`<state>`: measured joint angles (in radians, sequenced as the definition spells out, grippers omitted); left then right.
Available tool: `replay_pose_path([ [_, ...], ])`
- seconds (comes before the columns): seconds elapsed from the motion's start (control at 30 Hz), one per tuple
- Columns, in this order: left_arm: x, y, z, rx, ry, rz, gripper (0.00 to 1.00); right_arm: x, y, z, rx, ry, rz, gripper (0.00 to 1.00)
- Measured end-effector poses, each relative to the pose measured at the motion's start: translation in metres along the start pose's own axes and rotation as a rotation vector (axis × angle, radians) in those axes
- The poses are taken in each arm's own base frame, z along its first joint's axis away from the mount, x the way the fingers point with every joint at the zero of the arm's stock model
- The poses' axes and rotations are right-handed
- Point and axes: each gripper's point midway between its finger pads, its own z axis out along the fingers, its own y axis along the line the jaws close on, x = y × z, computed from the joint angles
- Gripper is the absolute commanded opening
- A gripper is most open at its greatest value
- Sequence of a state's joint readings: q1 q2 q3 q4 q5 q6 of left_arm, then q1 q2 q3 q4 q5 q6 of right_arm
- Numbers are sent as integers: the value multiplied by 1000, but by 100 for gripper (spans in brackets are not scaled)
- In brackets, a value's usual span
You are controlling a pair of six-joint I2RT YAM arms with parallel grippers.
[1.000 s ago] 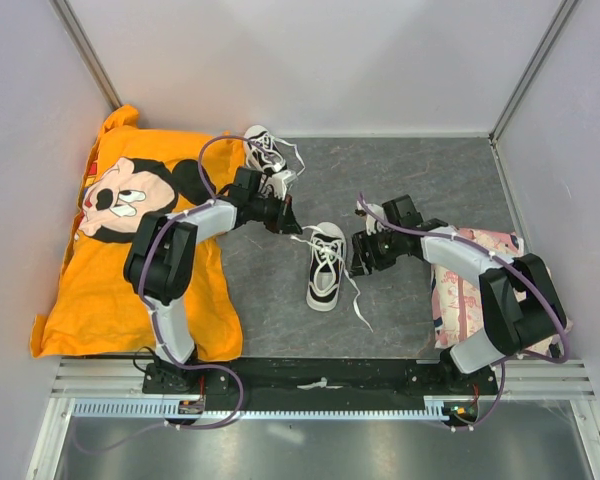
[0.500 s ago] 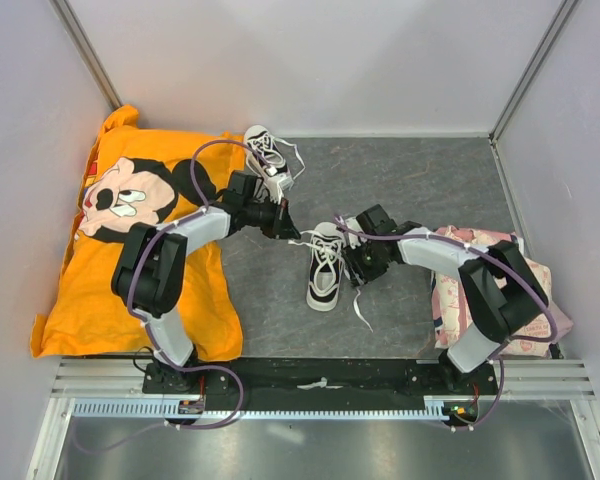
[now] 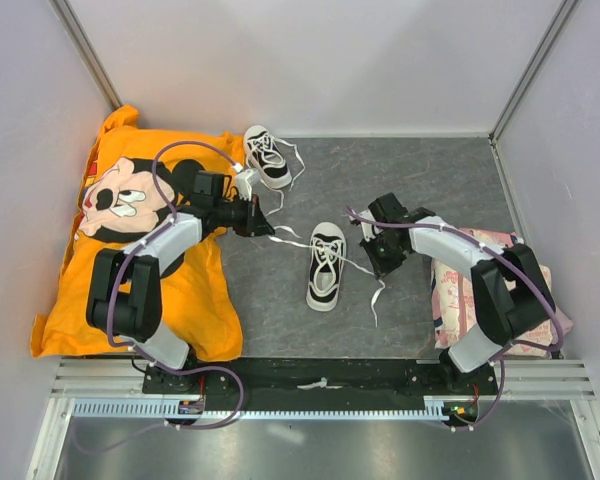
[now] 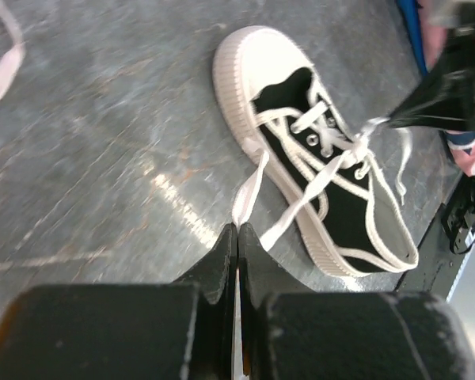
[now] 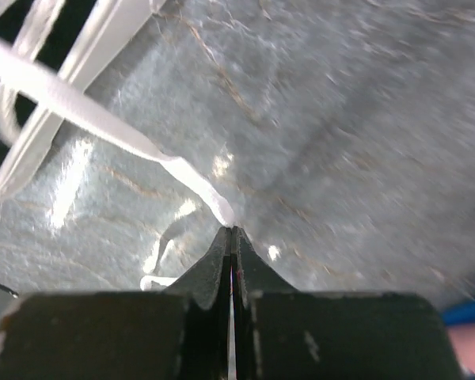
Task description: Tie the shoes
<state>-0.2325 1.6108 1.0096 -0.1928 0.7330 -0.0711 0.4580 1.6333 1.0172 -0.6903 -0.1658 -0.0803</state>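
One shoe (image 3: 323, 270) lies in the middle of the grey mat, toe away from me; the left wrist view shows it too (image 4: 344, 218). The second shoe (image 3: 267, 157) lies at the back, by the orange shirt. My left gripper (image 3: 266, 229) (image 4: 237, 230) is left of the near shoe, shut on its left lace (image 4: 249, 186), which runs taut to the eyelets. My right gripper (image 3: 383, 268) (image 5: 232, 230) is right of that shoe, shut on the other lace (image 5: 95, 120). That lace's loose tail (image 3: 374, 300) hangs toward me.
An orange cartoon-mouse shirt (image 3: 120, 250) covers the left side of the mat, under my left arm. A pink patterned cloth (image 3: 472, 290) lies at the right, under my right arm. White walls close the back and sides.
My right gripper went in to the near shoe, shut on its right lace and drew it rightward. My left gripper pulled the left lace farther left, stretching both laces apart.
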Motion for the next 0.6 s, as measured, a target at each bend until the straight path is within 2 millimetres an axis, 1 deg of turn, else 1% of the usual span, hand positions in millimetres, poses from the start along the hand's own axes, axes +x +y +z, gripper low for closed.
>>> replay_pose_path([
  [0.07, 3, 10, -9, -42, -1, -26, 2, -1, -3, -11, 17, -20, -14, 0],
  [0.17, 7, 22, -17, -91, 7, -50, 2, 0, -6, -22, 40, -35, -35, 0],
  [0.27, 14, 32, -21, -130, 25, -57, 1, 3, -15, -30, 79, -35, -59, 0],
  [0.33, 17, 35, -22, -150, 39, -53, 1, 4, -23, -35, 110, -34, -72, 0],
  [0.5, 23, 36, -24, -153, 62, -31, 1, 7, -46, -51, 181, -50, -87, 0],
  [0.6, 27, 36, -27, -157, 72, -19, 1, 6, -54, -59, 210, -69, -93, 0],
])
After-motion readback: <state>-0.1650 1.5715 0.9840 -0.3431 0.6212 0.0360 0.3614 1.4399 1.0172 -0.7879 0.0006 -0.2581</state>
